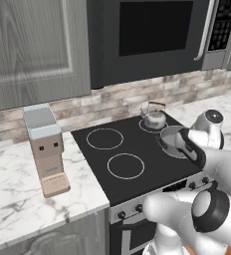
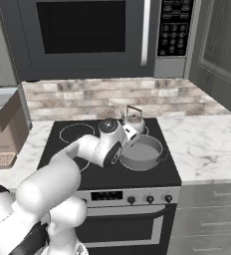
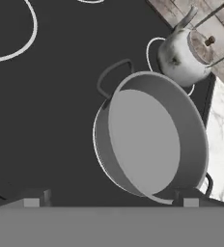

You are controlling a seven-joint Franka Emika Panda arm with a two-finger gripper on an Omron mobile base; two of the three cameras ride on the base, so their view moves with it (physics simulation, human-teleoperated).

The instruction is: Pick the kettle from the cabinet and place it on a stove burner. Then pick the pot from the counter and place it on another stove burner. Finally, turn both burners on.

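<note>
- Kettle (image 1: 154, 118): small, silver-grey, with an arched brown handle; it stands upright on the small far-right burner (image 3: 152, 53) of the black cooktop (image 1: 137, 144), close to the brick backsplash (image 2: 112, 102).
- Pot (image 3: 150, 137): wide, shallow, grey, with two dark loop handles; it sits on the near-right burner, whose white ring shows along its base, just in front of the kettle.
- Hand (image 3: 111, 202): fingers spread wide and holding nothing, poised above the pot's near-left rim, clear of it.
- Left burners (image 1: 105, 138): two white rings, both bare.
- Knobs (image 2: 150, 198): a row along the stove's front edge.
- Bench (image 2: 207, 144): white marble on either side of the stove; a coffee machine (image 1: 45, 147) stands on the left part.
- Microwave (image 2: 92, 35): mounted above the cooktop, with a grey cabinet (image 1: 33, 45) to its left.
</note>
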